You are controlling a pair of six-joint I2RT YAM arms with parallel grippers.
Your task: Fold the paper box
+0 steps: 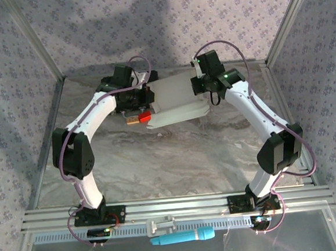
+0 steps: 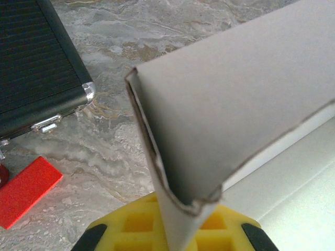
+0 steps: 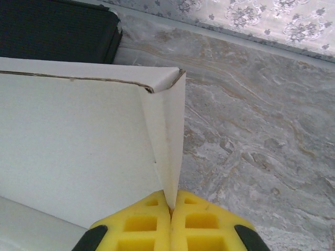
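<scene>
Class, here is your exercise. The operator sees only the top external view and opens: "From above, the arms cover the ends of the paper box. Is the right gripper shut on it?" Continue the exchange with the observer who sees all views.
Observer: Yes. In the right wrist view the right gripper pinches a thin upright side flap of the paper box, with the yellow pads meeting on it.
Operator: And the left?
Observer: The left gripper is shut on the opposite wall, whose top edge is folded over.
Operator: Anything near it?
Observer: A black case with a metal corner lies on the table, apart from that wall.
</scene>
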